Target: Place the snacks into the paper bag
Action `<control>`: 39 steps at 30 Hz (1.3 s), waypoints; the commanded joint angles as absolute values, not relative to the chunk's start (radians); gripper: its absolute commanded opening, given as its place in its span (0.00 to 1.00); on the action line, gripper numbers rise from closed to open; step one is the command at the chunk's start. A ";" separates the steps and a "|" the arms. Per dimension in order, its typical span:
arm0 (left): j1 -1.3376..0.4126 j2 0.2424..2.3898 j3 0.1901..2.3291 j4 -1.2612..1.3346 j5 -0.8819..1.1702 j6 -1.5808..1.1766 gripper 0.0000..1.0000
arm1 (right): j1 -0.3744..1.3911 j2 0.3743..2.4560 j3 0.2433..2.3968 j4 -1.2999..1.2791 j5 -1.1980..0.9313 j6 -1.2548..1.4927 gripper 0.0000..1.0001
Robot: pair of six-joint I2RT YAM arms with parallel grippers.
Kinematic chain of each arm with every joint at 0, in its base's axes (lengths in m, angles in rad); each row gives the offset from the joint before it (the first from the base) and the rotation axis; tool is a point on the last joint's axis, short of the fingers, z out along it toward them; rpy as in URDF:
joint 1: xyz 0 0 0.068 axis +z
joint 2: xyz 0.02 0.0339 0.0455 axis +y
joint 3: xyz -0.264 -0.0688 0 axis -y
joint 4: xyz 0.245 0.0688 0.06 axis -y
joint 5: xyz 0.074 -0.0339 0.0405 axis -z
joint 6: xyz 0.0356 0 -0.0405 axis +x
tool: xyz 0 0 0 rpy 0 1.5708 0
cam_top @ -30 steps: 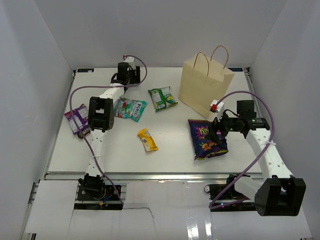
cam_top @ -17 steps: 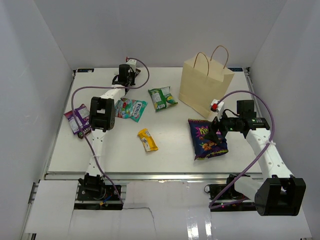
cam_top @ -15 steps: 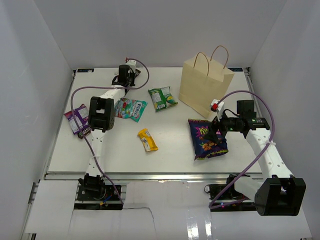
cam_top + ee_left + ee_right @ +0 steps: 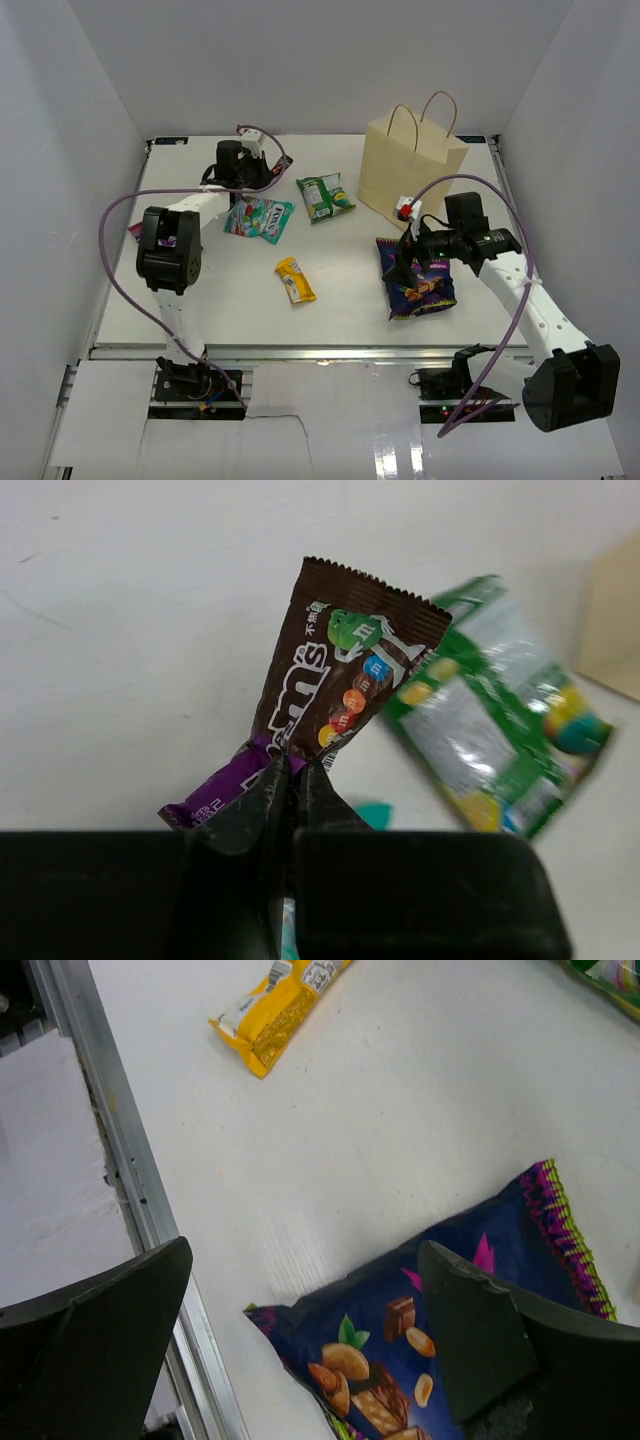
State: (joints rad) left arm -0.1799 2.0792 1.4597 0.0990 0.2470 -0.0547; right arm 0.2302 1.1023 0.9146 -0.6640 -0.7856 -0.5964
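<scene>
The left tool (image 4: 290, 785) is pinched shut on the middle of a small brown candy packet (image 4: 345, 675), light, limp and glossy by the look, which stands up above it. The right tool (image 4: 300, 1310) hangs wide open and empty over the big purple bag (image 4: 380, 1345) lying on the tabletop (image 4: 400, 1120) below it, likely puffy and slick, best taken by an edge seam; the paper bag (image 4: 412, 170) stands just beyond this tool

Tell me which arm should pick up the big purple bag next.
Right. Its open gripper hangs just above the purple bag, with one finger over it and the other off to its left in the wrist view. The left gripper is shut on a brown packet across the table.
</scene>
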 commanded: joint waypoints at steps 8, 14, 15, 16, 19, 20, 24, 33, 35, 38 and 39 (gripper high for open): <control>-0.247 1.539 0.910 0.284 0.612 -0.256 0.00 | 0.514 1.314 1.098 -0.149 -0.476 0.323 0.95; -0.337 1.295 0.698 0.344 0.555 -0.340 0.00 | 0.561 1.526 1.308 -0.087 -0.410 0.621 0.95; -0.354 1.272 0.683 0.345 0.546 -0.348 0.00 | 0.571 1.549 1.330 -0.087 -0.402 0.641 0.95; -0.360 1.235 0.669 0.350 0.542 -0.363 0.00 | 0.574 1.593 1.353 -0.094 -0.385 0.670 0.95; -0.383 1.191 0.632 0.351 0.529 -0.383 0.00 | 0.587 1.658 1.396 -0.132 -0.354 0.719 0.92; -0.388 1.166 0.626 0.351 0.523 -0.390 0.00 | 0.589 1.667 1.393 -0.133 -0.356 0.727 0.92; -0.400 1.124 0.600 0.350 0.508 -0.402 0.00 | 0.620 1.680 1.344 -0.126 -0.371 0.742 0.85; -0.405 1.124 0.595 0.351 0.496 -0.405 0.00 | 0.643 1.641 1.281 -0.071 -0.449 0.770 0.30; -0.405 1.120 0.594 0.351 0.486 -0.413 0.04 | 0.643 1.623 1.276 -0.072 -0.456 0.761 0.13; -0.405 1.105 0.595 0.351 0.463 -0.436 0.37 | 0.635 1.602 1.293 -0.072 -0.466 0.727 0.08; -0.405 1.089 0.597 0.350 0.456 -0.452 0.67 | 0.632 1.588 1.305 -0.072 -0.471 0.686 0.08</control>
